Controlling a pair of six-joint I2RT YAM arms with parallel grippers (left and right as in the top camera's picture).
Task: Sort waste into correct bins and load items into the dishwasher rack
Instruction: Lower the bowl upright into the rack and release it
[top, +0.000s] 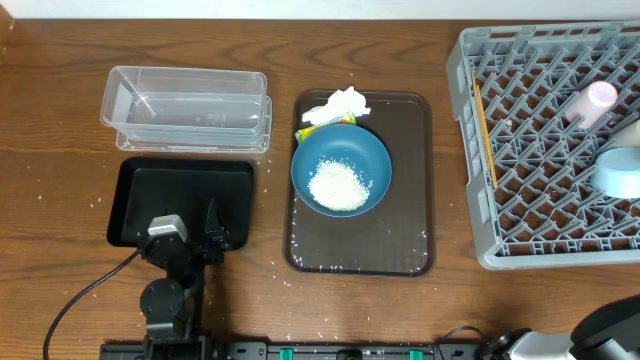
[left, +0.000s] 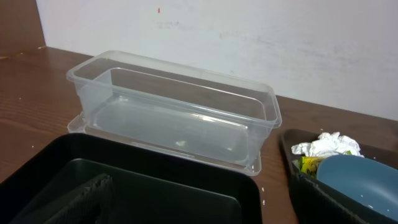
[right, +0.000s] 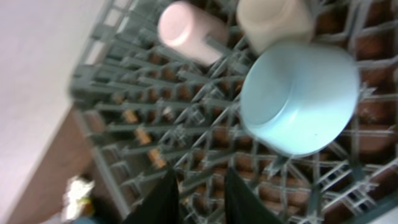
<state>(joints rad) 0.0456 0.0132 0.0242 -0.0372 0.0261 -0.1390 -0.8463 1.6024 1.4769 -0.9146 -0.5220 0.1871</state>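
I am watching from far away. My left gripper (top: 212, 228) hangs low over the near edge of the shallow black plastic tray (top: 180, 190). I cannot tell if its fingers are apart or together, because they are dark against the dark tray. I think it waits there because both bins are on its side of the table. The clear plastic box (top: 185, 75) sits just behind the black tray. Both have nothing in them.

My right gripper (right: 200, 200) is over the big grey plastic rack with the grid of holes (right: 124, 112). Its two fingers are spread apart with nothing between them. In the rack I see the small pink cup (right: 186, 30), the small pale cup (right: 273, 22) and the small light-blue bowl (right: 298, 96). The bowl is bottom up, which I think lets water run off. The thin wooden chopsticks (top: 485, 135) lie along the side of the rack nearest the middle.

The big dark-blue bowl (top: 305, 150) is not in the rack yet. It sits on the dark brown serving tray (top: 420, 200) with the heap of white rice (top: 340, 185) inside. The crumpled white napkin (top: 342, 102) and the small yellow-green wrapper (top: 310, 128) lie on that tray, touching the bowl's far side. I think the waste must go in the bins first. Then the bowl can go in the rack.
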